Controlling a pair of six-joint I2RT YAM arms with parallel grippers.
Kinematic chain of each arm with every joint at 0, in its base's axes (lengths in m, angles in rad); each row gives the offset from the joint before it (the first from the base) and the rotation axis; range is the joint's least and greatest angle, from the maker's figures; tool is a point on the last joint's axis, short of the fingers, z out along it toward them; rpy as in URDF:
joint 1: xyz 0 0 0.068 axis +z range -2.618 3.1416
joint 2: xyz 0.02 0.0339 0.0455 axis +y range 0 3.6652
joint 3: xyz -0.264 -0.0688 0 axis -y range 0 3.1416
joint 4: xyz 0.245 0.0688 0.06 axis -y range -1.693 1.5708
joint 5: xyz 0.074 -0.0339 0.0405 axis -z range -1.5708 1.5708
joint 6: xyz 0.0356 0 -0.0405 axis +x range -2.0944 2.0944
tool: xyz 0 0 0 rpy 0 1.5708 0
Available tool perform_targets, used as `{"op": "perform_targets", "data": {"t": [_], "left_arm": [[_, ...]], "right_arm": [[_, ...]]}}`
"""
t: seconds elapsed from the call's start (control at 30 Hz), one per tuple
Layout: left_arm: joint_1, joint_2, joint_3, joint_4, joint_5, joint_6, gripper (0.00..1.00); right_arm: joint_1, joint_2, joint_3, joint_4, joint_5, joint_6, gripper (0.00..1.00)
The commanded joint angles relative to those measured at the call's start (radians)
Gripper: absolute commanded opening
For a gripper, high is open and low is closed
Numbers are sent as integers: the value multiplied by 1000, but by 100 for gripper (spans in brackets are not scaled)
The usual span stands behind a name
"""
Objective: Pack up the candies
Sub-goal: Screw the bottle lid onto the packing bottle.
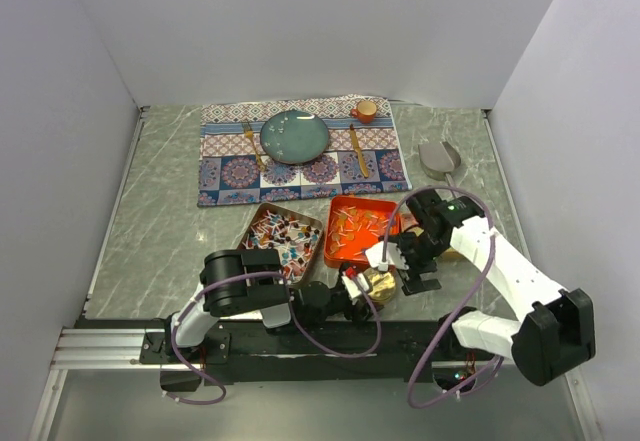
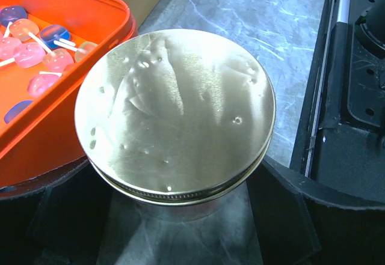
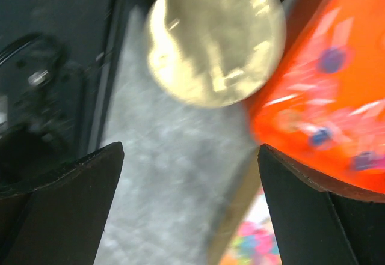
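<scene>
Mostly the pastel candies (image 2: pixel 37 51) lie flat in the orange tray (image 2: pixel 117 18), their thin white sticks slanting different ways with no shared axis; the red-white-blue ones (image 1: pixel 285 238) fill the metal tray (image 1: pixel 252 229) beside it. My left gripper (image 2: pixel 173 181) clamps a lidded round metal tin (image 2: pixel 174 109) just beside the orange tray. My right gripper (image 3: pixel 189 149) hangs above the tin, spread wide, holding nothing.

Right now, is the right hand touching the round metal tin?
Apart. In the right wrist view the right hand is open, and bare table lies between its fingers and the round metal tin further ahead.
</scene>
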Motion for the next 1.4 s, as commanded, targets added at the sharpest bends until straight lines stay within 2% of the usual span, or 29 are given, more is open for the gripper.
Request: {"op": "perform_targets", "data": {"t": [0.0, 0.13, 0.4, 0.73, 0.8, 0.83, 0.9, 0.93, 1.03, 1.13, 1.23, 1.27, 1.37], "left_arm": [[0, 47, -58, -221, 40, -26, 1], [-13, 42, -65, -203, 31, 3, 1], [-30, 47, -65, -190, 21, 43, 1], [-32, 50, -58, -195, 20, 52, 1], [-32, 49, -59, -198, 23, 49, 1], [-32, 47, -59, -198, 23, 49, 1], [-32, 47, -61, -203, 21, 49, 1], [-32, 47, -59, -203, 20, 49, 1], [-32, 47, -56, -210, 18, 44, 1], [-32, 47, -55, -215, 12, 38, 1], [-32, 47, -53, -224, 9, 32, 1], [-32, 47, -53, -224, 9, 29, 1], [-32, 44, -53, -226, 8, 29, 1]], "right_arm": [[38, -13, 21, 140, -137, -85, 100], [88, 63, 11, 173, -149, -156, 100], [164, 231, 89, 90, -165, -256, 100], [230, 265, 54, 110, -154, -262, 100], [242, 282, 57, 115, -154, -222, 100], [240, 287, 58, 113, -157, -208, 96], [240, 291, 54, 121, -145, -162, 88], [240, 290, 38, 127, -137, -145, 78], [240, 267, 8, 150, -125, -58, 66], [242, 193, -41, 208, -149, 62, 63], [260, 83, -106, 340, -148, 259, 63], [269, 36, -121, 407, -139, 372, 63], [299, -20, -155, 469, -123, 520, 63]]}}
